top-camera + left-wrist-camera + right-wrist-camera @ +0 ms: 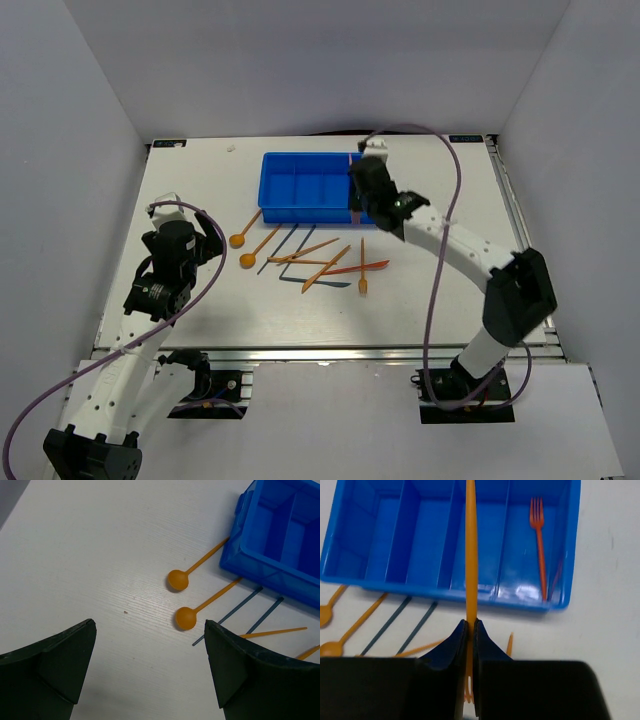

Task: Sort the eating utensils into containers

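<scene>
The right pincer (470,625) is clamped tight on a long, thin orange utensil (470,555); what kind it is cannot be told. From the fingers it runs straight toward 12 o'clock, across the near wall of the blue tray (350,565) and over its middle compartments. In the compartment at the tray's 3 o'clock end lies an orange fork (538,545), tines toward 12 o'clock.

The left pincer (150,625) is spread wide with nothing between its fingers (65,665). It hangs above bare surface. Two orange spoons (186,618) lie just past its gap at about 1 o'clock, bowls nearest, handles slanting toward the tray corner (280,545) at 2 o'clock. Two dark blue sticks (235,615) lie just to their 3 o'clock side.

In the top view the tray sits toward 12 o'clock on the white, faintly grained surface (190,180). The loose utensils (320,258) are scattered just to its 6 o'clock side, between the two arms. Plain pale walls (300,60) close in the surface on three sides.
</scene>
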`<state>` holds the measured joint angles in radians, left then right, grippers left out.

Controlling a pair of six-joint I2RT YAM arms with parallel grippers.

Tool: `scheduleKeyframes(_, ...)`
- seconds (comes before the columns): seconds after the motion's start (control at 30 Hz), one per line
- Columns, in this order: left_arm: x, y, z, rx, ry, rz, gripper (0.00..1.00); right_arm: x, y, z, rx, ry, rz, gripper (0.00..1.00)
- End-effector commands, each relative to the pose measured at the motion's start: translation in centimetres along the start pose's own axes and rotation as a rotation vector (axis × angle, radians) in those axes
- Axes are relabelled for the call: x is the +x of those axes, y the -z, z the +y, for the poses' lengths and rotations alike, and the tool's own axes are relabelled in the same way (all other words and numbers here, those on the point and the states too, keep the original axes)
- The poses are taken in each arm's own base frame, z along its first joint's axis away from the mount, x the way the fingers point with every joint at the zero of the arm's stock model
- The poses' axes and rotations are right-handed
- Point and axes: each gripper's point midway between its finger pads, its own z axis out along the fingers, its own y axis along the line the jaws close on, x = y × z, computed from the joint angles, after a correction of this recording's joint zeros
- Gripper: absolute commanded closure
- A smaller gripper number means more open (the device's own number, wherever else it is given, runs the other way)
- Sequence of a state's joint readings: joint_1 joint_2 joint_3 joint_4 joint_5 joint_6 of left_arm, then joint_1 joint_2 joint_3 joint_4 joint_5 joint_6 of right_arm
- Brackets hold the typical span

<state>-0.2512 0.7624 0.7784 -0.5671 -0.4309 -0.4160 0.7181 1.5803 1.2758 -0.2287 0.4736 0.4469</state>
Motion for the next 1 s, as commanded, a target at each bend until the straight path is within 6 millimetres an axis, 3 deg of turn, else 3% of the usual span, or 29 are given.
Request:
scheduleKeyframes(0.0, -0.3, 0.0, 0.1, -0.012, 0.006, -0.012, 0.02, -6.0, -3.9, -0.9, -0.064, 0.243, -0.091, 1.0)
scheduleKeyframes(0.03, -0.3, 0.0, 0.2, -0.013, 0.006, -0.013, 0.02, -5.3, -5.9, -1.3, -0.063, 0.302, -0.054, 1.0)
scheduleKeyframes(0.07, -0.2, 0.0, 0.2, -0.015, 0.005, -0.012, 0.02, -6.0, -6.9, -2.4, -0.051, 0.304, -0.051, 1.0)
scheduleKeyframes(0.1, -0.3, 0.0, 0.2, -0.015, 0.006, -0.015, 0.02, -8.3, -7.3, -2.3, -0.056, 0.304, -0.089, 1.0)
scheduleKeyframes(0.13, -0.3, 0.0, 0.2, -0.016, 0.004, -0.013, 0.02, -7.7, -8.9, -2.7, -0.048, 0.315, -0.064, 1.0)
scheduleKeyframes(0.2, -0.2, -0.1, 0.3, -0.024, 0.002, -0.01, 0.02, -9.7, -10.1, -4.1, -0.027, 0.328, -0.089, 1.0)
scheduleKeyframes(0.23, -0.1, -0.1, 0.3, -0.023, 0.0, -0.006, 0.02, -9.0, -11.4, -4.5, -0.023, 0.329, -0.068, 1.0)
scheduleKeyframes(0.3, 0.0, -0.3, 0.3, -0.026, -0.003, 0.001, 0.02, -9.6, -12.6, -5.2, -0.029, 0.317, -0.066, 1.0)
scheduleKeyframes(0.33, 0.1, -0.4, 0.2, -0.027, -0.004, 0.004, 0.02, -8.4, -14.0, -5.5, -0.036, 0.319, -0.037, 1.0)
scheduleKeyframes(0.53, 0.3, -0.6, 0.2, -0.03, -0.013, 0.014, 0.02, -5.2, -17.6, -6.0, -0.058, 0.34, 0.0, 1.0)
scheduleKeyframes(0.77, 0.6, -0.9, 0.0, -0.028, -0.021, 0.029, 0.02, -3.4, -18.8, -6.5, -0.042, 0.315, 0.025, 1.0)
scheduleKeyframes(0.9, 0.6, -0.9, -0.1, -0.024, -0.022, 0.03, 0.02, -3.0, -18.0, -6.6, -0.049, 0.304, 0.02, 0.94)
scheduleKeyframes(0.97, 0.6, -0.9, 0.0, -0.024, -0.021, 0.031, 0.02, -4.0, -17.1, -6.6, -0.048, 0.289, -0.003, 0.92)
